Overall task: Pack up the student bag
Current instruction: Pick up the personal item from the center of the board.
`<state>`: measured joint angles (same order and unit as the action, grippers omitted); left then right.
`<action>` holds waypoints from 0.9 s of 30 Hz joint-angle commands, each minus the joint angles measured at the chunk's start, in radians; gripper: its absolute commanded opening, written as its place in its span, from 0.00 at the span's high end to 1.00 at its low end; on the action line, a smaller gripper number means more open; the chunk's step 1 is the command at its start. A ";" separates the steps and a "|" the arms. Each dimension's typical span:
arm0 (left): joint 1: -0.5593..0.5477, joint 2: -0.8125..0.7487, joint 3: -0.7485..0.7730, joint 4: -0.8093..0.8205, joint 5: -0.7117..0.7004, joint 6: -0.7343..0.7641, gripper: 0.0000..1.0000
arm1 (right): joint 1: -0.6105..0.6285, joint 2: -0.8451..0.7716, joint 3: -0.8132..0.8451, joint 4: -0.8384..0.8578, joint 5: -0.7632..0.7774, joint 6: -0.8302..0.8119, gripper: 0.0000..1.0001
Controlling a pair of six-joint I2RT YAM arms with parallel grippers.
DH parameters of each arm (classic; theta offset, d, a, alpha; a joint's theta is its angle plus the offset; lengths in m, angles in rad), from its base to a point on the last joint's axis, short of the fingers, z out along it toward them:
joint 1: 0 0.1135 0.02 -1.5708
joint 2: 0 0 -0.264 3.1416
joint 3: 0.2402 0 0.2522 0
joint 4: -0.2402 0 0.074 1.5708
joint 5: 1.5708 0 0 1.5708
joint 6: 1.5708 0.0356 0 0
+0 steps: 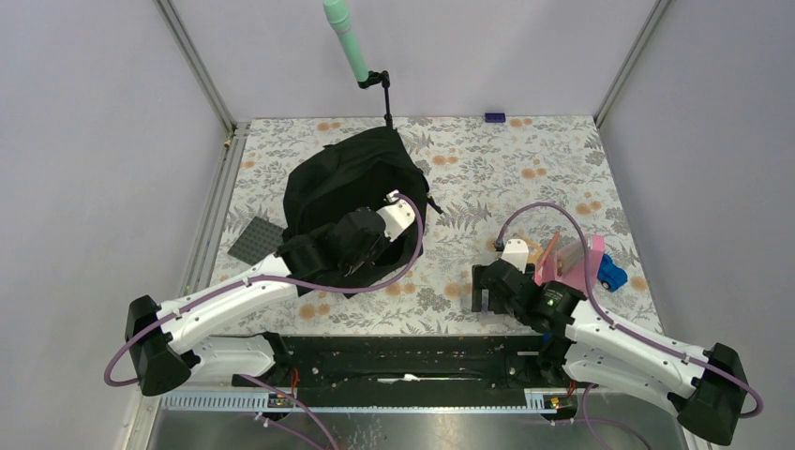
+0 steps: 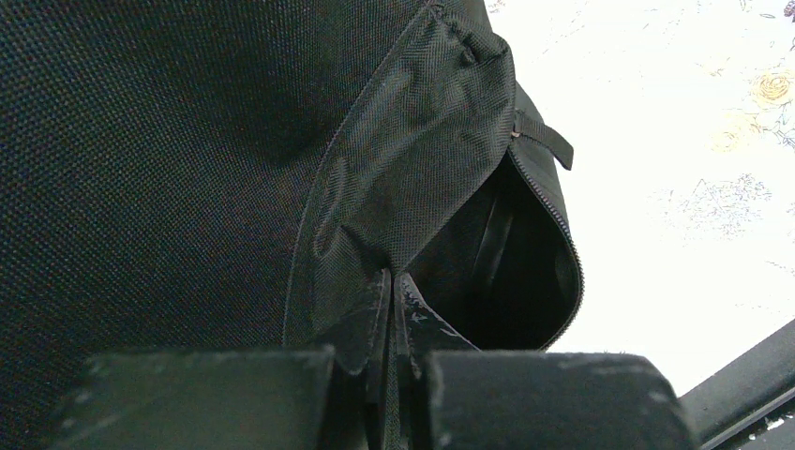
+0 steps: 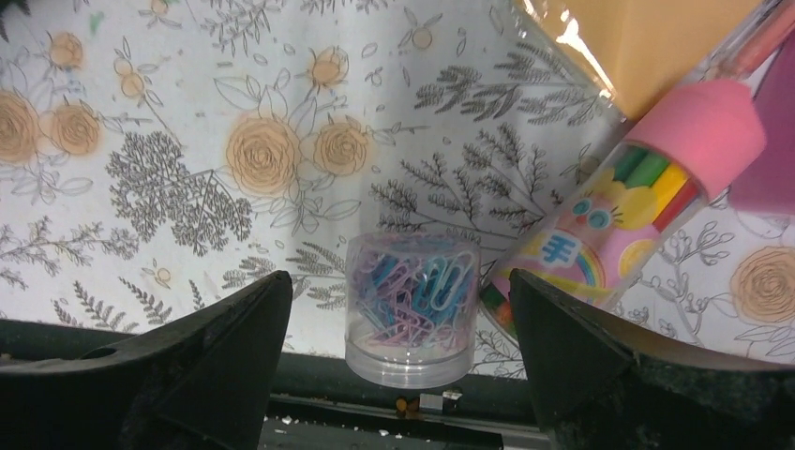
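The student bag (image 1: 347, 178), a big black fabric backpack, lies on the floral table left of centre. My left gripper (image 1: 352, 267) rests on its near edge. In the left wrist view this gripper (image 2: 394, 281) is shut on a fold of the bag's black fabric (image 2: 412, 141), beside the dark zipped opening (image 2: 525, 281). My right gripper (image 3: 401, 281) is open near the table's front edge. A clear tub of pastel paper clips (image 3: 412, 309) stands upright between its fingers, touching neither one.
A pink-capped tube of crayons (image 3: 609, 216) lies right beside the tub, under an orange packet (image 3: 647, 37). Pink items (image 1: 572, 258) and a blue toy (image 1: 611, 272) sit at right. A grey plate (image 1: 255, 240) lies left of the bag. A green-tipped stand (image 1: 349, 42) rises behind it.
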<state>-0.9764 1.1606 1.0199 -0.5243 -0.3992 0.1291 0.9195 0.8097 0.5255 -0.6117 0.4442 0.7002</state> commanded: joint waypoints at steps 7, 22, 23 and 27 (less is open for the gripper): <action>0.005 -0.013 0.011 0.014 0.005 -0.018 1.00 | -0.005 0.113 0.000 0.017 -0.055 -0.001 0.10; 0.005 -0.020 0.007 0.019 0.000 -0.019 1.00 | -0.005 0.160 0.015 0.045 -0.052 -0.005 0.37; 0.005 -0.023 0.005 0.023 0.002 -0.019 1.00 | -0.005 0.139 0.026 0.046 -0.045 -0.009 0.41; 0.005 -0.021 0.009 0.021 0.021 -0.020 1.00 | 0.008 0.035 0.069 0.134 -0.037 -0.068 0.48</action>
<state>-0.9764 1.1606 1.0199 -0.5251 -0.3958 0.1223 0.9192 0.9413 0.5159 -0.5762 0.3908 0.6849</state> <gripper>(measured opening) 0.005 0.578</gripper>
